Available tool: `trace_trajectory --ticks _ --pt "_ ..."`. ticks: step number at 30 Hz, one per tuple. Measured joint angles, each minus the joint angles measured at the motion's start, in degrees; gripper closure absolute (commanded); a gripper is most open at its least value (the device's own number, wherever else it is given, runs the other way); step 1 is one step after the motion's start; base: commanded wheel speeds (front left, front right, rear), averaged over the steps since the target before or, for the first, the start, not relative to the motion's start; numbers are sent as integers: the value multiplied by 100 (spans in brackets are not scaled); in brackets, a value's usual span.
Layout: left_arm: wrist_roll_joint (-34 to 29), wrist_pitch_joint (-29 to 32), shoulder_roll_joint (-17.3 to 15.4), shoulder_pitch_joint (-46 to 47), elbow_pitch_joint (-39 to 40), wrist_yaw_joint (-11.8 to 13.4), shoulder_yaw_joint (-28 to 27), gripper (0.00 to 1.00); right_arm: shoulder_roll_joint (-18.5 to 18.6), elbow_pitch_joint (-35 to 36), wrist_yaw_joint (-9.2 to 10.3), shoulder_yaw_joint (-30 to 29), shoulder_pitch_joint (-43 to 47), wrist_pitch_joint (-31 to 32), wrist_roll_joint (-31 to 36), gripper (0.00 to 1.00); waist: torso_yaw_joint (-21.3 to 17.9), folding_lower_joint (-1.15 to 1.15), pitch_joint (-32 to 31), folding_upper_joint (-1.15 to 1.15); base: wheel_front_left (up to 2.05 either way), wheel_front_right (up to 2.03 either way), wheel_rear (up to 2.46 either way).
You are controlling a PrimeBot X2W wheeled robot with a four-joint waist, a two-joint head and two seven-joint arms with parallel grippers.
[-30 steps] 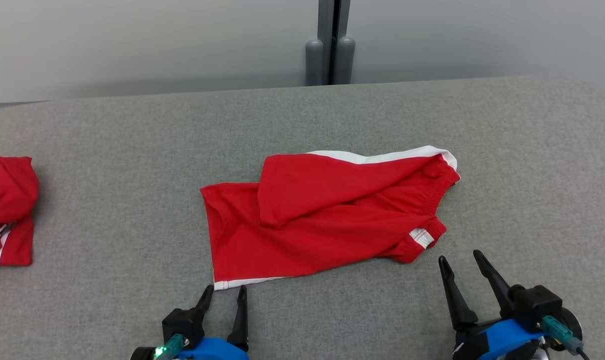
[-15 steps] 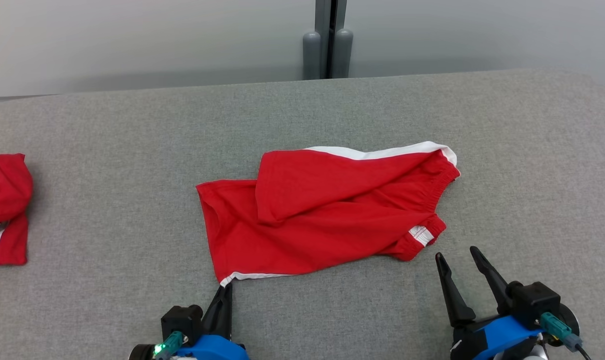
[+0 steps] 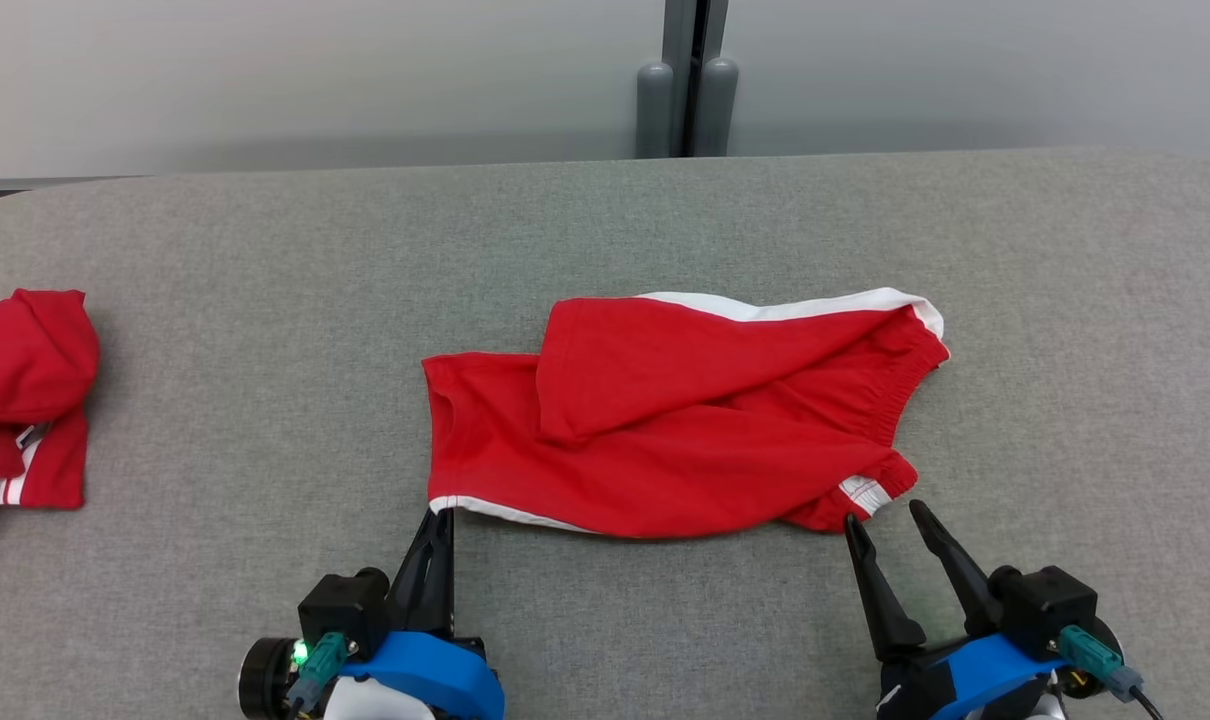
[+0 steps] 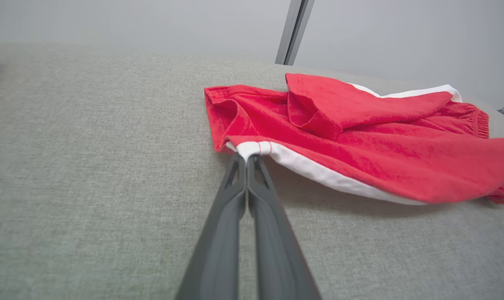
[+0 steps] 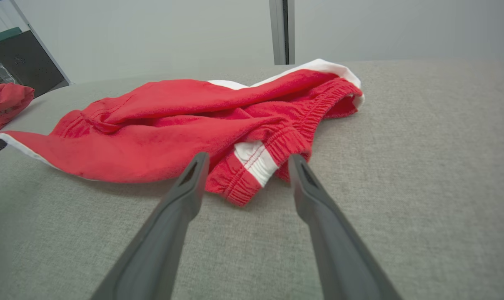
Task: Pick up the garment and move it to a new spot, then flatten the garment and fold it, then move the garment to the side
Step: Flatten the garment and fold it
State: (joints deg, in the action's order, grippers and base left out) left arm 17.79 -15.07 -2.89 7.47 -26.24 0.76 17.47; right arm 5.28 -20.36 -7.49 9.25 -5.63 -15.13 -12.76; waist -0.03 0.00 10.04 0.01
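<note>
Pinching a white-edged corner of cloth, the left gripper [image 3: 441, 515] has its two long dark fingers pressed together, with the hem caught between their tips. That corner belongs to a pair of red cloth shorts with white trim [image 3: 685, 420], the one garment within reach. It lies crumpled and partly folded over itself, spreading away from those fingertips and across towards the other arm. The right gripper [image 3: 882, 513] has its two fingers spread apart and holds nothing. Their tips sit just short of the elastic waistband, and a small white patch on that band lies straight ahead of the gap between them. In the left wrist view, the pinched hem is raised slightly off the surface just beyond the fingertips. Two garments are in sight in all: a second red garment with white stripes [image 3: 25, 400] lies bunched well off to the outer side of the left fingers. Both rest on a grey fabric-covered table [image 3: 265, 280] with rounded far corners. Beyond it stands a pale grey wall [image 3: 315, 80], split by a grey vertical post [image 3: 687, 90].
</note>
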Motion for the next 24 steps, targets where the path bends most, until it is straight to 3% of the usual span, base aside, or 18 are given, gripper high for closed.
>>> trace_trajectory --ticks 18,19,20,21,23,24 --pt "-116 0 0 133 124 -23 -2 100 -132 -673 0 -129 -259 1 -162 0 137 0 142 -1 0 0 0" --pt "-116 0 0 147 123 -23 -2 100 -134 -681 0 -129 -279 1 -149 5 145 0 153 -1 0 0 0" --pt "-118 0 0 162 123 -23 -2 100 -135 -680 0 -124 -308 1 -149 38 150 0 164 -1 0 0 0" --pt "-122 0 0 174 124 -18 -9 100 -135 -664 0 -102 -339 1 -148 63 154 0 176 -1 0 0 0" --pt "-132 0 0 183 126 -7 -23 100 -141 -598 0 -51 -360 0 -148 100 154 0 197 -1 0 0 0" --pt "-132 0 0 183 125 -7 -30 100 -142 -593 0 -41 -359 1 -148 100 151 0 202 0 0 0 0"
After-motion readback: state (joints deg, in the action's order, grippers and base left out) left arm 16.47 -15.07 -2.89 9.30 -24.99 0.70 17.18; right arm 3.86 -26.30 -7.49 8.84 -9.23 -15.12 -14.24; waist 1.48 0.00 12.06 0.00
